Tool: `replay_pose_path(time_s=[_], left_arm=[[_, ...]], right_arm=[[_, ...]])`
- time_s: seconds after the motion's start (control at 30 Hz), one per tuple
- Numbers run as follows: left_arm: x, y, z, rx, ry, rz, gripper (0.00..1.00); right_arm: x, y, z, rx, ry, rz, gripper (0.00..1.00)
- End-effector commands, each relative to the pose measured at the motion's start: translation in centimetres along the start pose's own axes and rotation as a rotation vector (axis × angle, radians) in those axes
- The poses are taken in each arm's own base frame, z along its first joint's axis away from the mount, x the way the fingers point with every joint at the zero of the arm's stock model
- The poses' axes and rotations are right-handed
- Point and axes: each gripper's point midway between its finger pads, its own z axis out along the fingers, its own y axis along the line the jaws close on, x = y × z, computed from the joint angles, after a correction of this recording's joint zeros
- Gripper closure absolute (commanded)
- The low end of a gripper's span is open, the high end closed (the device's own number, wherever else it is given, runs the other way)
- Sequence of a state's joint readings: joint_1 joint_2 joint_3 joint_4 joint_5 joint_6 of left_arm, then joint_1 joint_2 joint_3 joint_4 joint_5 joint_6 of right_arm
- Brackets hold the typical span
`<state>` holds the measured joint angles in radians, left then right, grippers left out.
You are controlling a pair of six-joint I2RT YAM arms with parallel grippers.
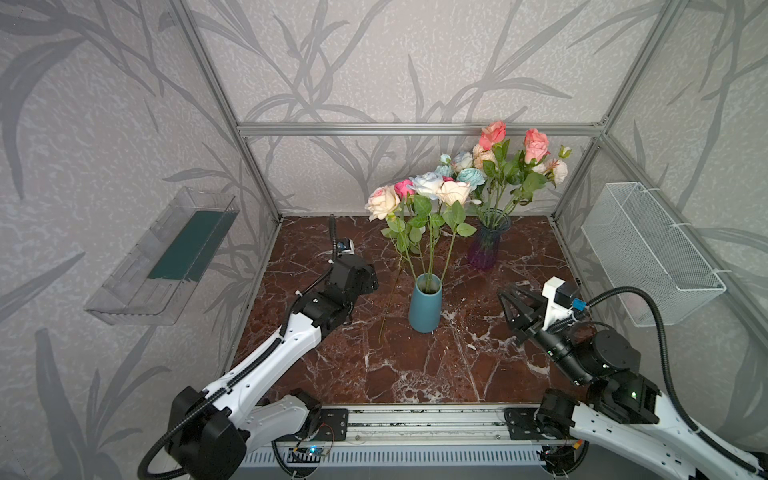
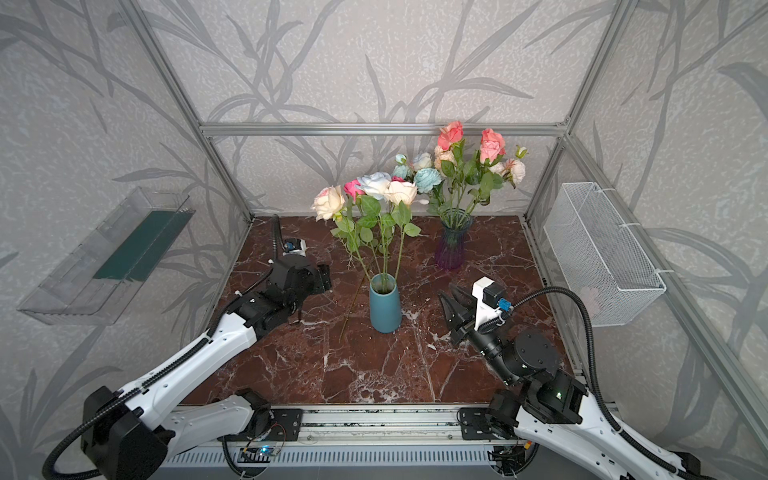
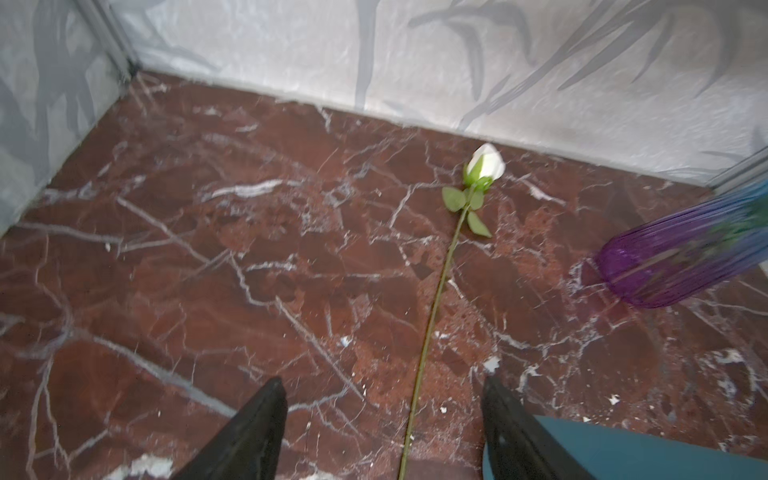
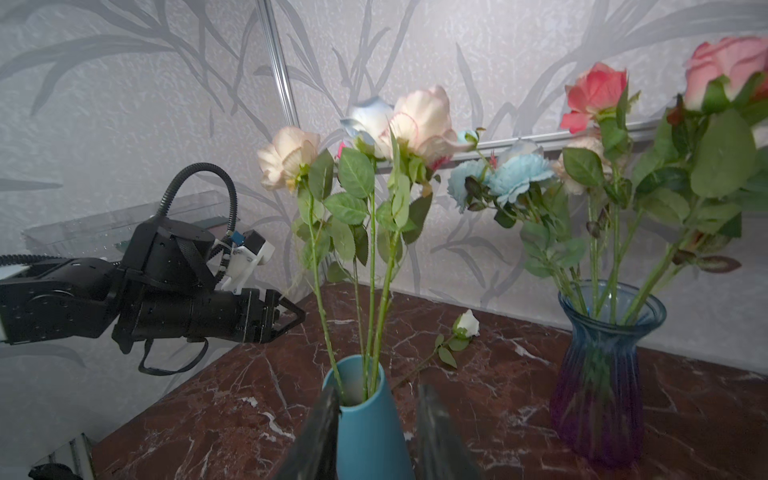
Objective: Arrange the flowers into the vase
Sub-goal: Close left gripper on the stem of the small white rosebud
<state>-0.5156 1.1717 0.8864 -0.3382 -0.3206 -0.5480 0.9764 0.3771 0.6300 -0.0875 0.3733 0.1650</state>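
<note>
A teal vase [image 1: 424, 305] stands mid-table and holds several flowers [image 1: 426, 185], cream, pink and pale blue roses. Behind it to the right, a purple-blue glass vase [image 1: 488, 245] holds coral, blue and cream flowers [image 1: 536, 145]. One white rosebud [image 3: 485, 162] lies on the table; its long stem [image 1: 388, 303] runs left of the teal vase. My left gripper [image 3: 384, 386] hangs open over that stem, touching nothing. It also shows in a top view [image 1: 374, 279]. My right gripper [image 1: 509, 295] is open and empty, apart from the teal vase [image 4: 370, 432] on its left.
The floor is red-brown marble [image 1: 415, 374], walled on three sides with aluminium posts [image 1: 257, 178]. A white wire basket [image 1: 648, 249] hangs on the right wall and a clear plastic tray [image 1: 166, 257] on the left wall.
</note>
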Motion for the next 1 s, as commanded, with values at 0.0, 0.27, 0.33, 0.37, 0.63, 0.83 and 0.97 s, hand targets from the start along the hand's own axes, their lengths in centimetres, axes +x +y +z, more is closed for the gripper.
replay_pose_path(time_s=[0.0, 0.27, 0.33, 0.37, 0.63, 0.83, 0.97], left_arm=[[4.9, 2.3, 2.4, -0.123, 0.166, -0.015, 0.25], [11.2, 0.2, 7.5, -0.107, 0.442, 0.037, 0.34], [12.9, -0.7, 8.2, -0.054, 0.502, 0.047, 0.35], [13.4, -1.1, 8.4, -0.037, 0.521, 0.051, 0.36], [15.6, -1.6, 9.5, -0.025, 0.6, 0.098, 0.42], [16.4, -0.9, 9.2, -0.054, 0.628, 0.12, 0.45], [15.1, -1.4, 8.0, -0.024, 0.584, 0.093, 0.46]], right_arm=[[1.4, -1.1, -0.6, 0.044, 0.035, 0.035, 0.65], [2.7, -1.4, -1.4, 0.043, 0.072, 0.057, 0.61], [2.9, -1.7, -1.6, 0.048, 0.073, 0.059, 0.61], [3.0, -1.8, -1.7, 0.052, 0.079, 0.059, 0.6], [3.5, -2.0, -1.7, 0.065, 0.096, 0.051, 0.6], [3.8, -1.8, -1.2, 0.065, 0.106, 0.049, 0.6], [3.9, -1.9, -1.2, 0.069, 0.106, 0.047, 0.6]])
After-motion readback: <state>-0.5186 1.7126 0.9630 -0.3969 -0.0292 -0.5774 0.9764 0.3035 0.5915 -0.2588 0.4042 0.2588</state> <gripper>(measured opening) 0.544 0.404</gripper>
